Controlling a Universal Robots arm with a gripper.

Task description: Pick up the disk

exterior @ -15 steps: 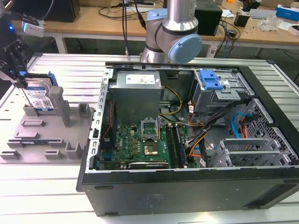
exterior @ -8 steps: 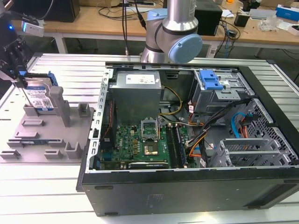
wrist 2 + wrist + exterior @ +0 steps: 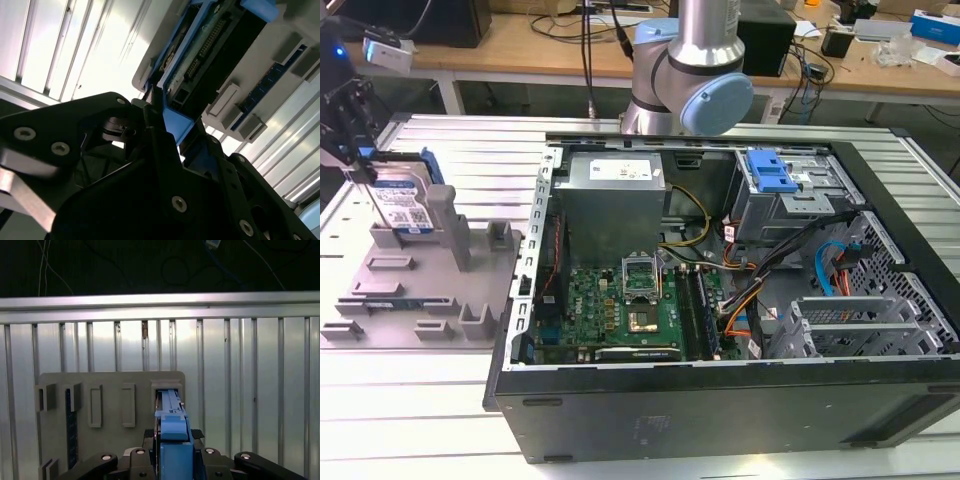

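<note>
Gripper (image 3: 172,462) clamped on disk (image 3: 402,203) edge, upright in grey fixture (image 3: 420,290); advise straight vertical lift, no tilt

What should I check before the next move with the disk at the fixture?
1. Gripper at the disk: ok, its fingers flank the blue edge in both wrist views.
2. Firm grip on the disk: cannot tell.
3. Disk upright on edge in the grey fixture: ok.
4. Disk lifted free of the fixture slot: cannot tell.
5. Computer case apart from the fixture: ok, it sits toward the exterior view's right.
</note>
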